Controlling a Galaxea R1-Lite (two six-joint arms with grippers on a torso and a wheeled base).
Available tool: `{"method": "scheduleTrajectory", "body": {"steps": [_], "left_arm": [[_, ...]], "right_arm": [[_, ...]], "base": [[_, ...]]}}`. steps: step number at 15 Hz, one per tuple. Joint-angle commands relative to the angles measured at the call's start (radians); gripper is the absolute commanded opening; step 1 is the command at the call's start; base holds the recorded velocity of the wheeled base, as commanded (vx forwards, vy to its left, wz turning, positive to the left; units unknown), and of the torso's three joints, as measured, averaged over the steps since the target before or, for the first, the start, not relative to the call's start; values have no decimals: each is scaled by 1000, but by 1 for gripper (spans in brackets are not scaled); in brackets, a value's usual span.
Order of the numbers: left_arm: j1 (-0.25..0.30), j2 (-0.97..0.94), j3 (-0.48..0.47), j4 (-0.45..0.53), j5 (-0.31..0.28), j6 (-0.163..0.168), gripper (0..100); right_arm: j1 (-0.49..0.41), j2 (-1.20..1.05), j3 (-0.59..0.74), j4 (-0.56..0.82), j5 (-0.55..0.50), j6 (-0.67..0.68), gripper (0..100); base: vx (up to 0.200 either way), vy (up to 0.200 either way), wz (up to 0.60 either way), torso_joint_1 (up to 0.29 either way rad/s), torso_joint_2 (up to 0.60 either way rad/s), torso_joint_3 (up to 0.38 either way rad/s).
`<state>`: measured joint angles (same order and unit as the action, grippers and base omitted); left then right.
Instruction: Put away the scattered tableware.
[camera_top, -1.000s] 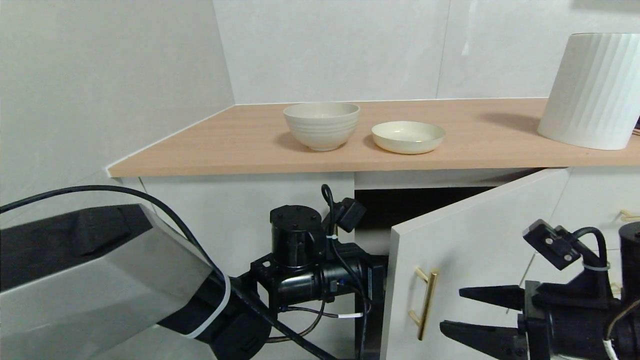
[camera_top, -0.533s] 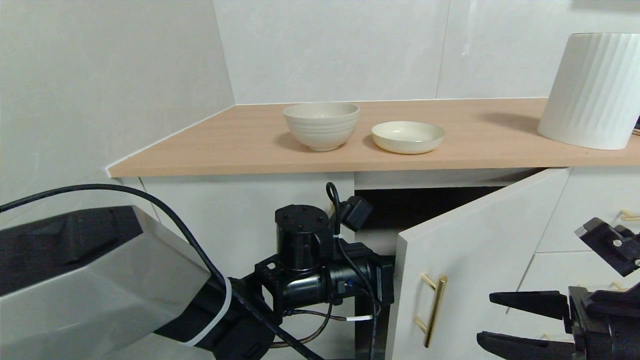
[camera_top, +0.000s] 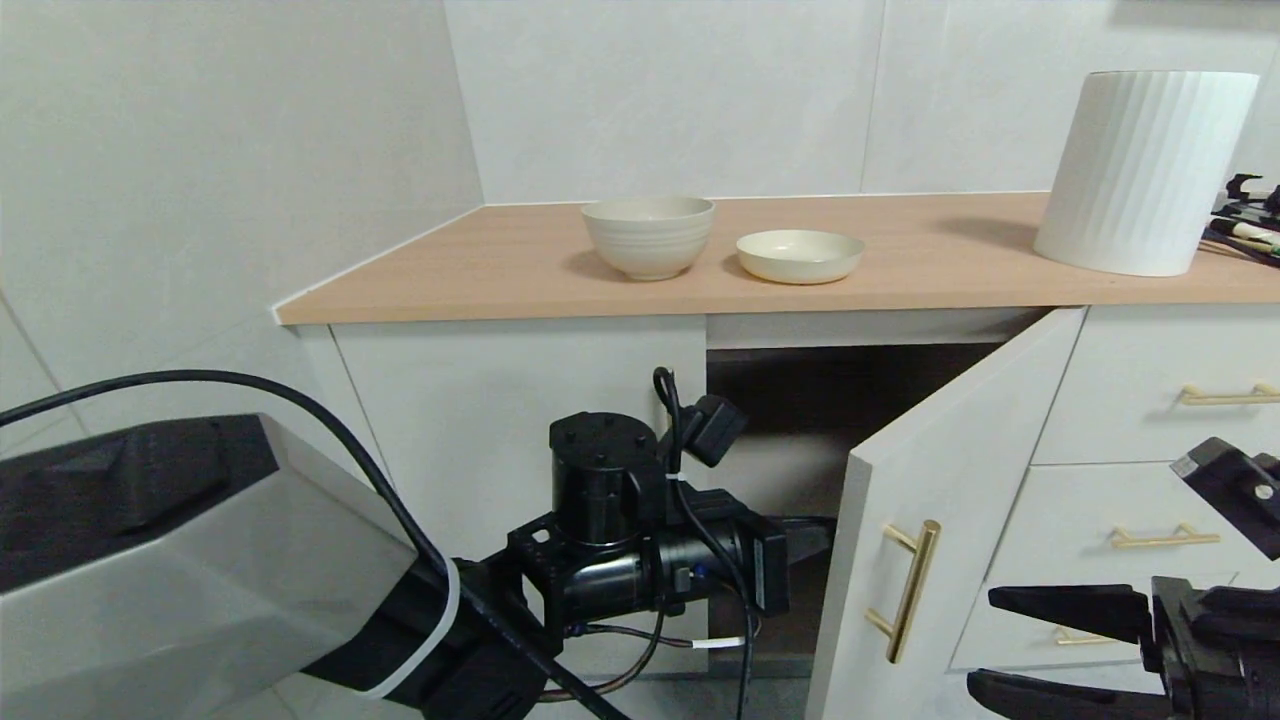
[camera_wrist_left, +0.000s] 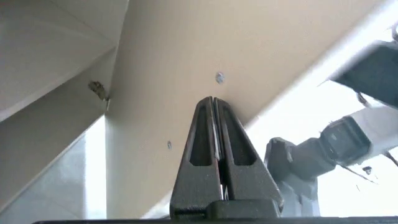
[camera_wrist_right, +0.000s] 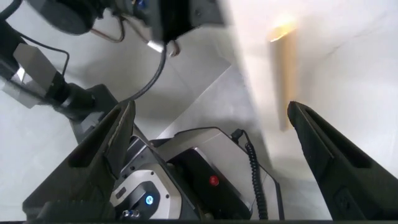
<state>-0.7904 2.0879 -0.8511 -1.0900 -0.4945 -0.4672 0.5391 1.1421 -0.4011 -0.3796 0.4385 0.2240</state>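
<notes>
Up beyond the wide-open empty right hand and closed empty left hand, the ribbed cream ceramic bowl looks rigid, slick, breakable: pinch its rim.

A ribbed, cream-white bowl stands upright on the wooden counter, toward the back wall. Just to its right, apart from it, a shallow pale-yellow dish lies flat, open side up.
</notes>
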Motion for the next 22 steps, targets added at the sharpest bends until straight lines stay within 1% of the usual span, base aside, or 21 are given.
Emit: {"method": "scheduleTrajectory", "body": {"steps": [1,4,5,6,7,9,12,13,15,17,18,20,21,22], "left_arm": [[-1,31,-48,10,-1,-1,0],[-1,46,-115,90,7,-1,0],[-1,60,-163,127,34,-1,0],[-1,67,-197,156,43,-1,0],[-1,70,-224,188,43,-1,0],[-1,74,-255,206,45,-1,0],[-1,92,-292,222,47,-1,0],[-3,109,-315,240,65,-1,0],[-27,127,-355,285,125,-1,0],[-55,126,-372,308,145,1,0],[-67,120,-370,309,145,1,0],[-135,61,-339,302,152,1,0],[-176,15,-306,302,142,1,0],[-224,-49,-260,303,97,-1,0]], "right_arm": [[2,-5,1,-1,0,0,100],[7,-10,1,-1,0,0,100],[7,-12,2,1,0,0,100],[7,-12,4,1,0,0,100],[7,-12,5,-1,2,0,100],[7,-13,7,-1,2,0,100],[7,-15,7,-1,2,0,100],[7,-21,7,-1,3,0,100],[8,-27,7,-1,5,0,100],[25,-35,7,-1,5,0,100],[31,-39,7,-1,5,0,100],[55,-78,8,1,9,0,100],[68,-105,11,1,25,0,100],[85,-148,21,1,69,1,100]], "base": [[0,0,0,0,0,0],[0,0,0,0,0,0],[0,0,0,0,0,0],[0,0,0,0,0,0],[-200,0,0,2,-2,12],[-200,0,0,15,7,2],[0,0,0,0,0,0],[0,0,0,0,0,0],[0,0,0,0,0,0],[0,0,0,0,0,0],[0,0,0,0,0,0],[0,0,0,0,0,0],[0,0,0,0,0,0],[0,0,0,0,0,0]]}}
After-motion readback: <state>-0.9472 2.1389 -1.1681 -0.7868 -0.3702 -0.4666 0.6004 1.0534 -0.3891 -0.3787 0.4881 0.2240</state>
